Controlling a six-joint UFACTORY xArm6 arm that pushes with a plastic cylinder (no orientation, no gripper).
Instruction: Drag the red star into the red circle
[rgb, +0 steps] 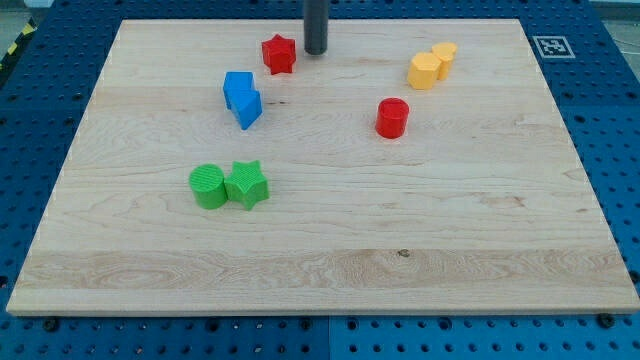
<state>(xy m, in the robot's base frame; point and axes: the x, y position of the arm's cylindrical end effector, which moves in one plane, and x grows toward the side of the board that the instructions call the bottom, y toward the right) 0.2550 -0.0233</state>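
The red star (279, 54) lies near the view's top, left of centre on the wooden board (320, 260). The red circle (392, 117), a short red cylinder, stands to the lower right of the star, well apart from it. My tip (316, 51) is just right of the red star, a small gap between them, and up-left of the red circle.
Two blue blocks (242, 98) touch each other lower left of the star. A green cylinder (209, 186) and a green star (247, 184) sit side by side at the left. Two yellow blocks (431, 66) sit at the upper right.
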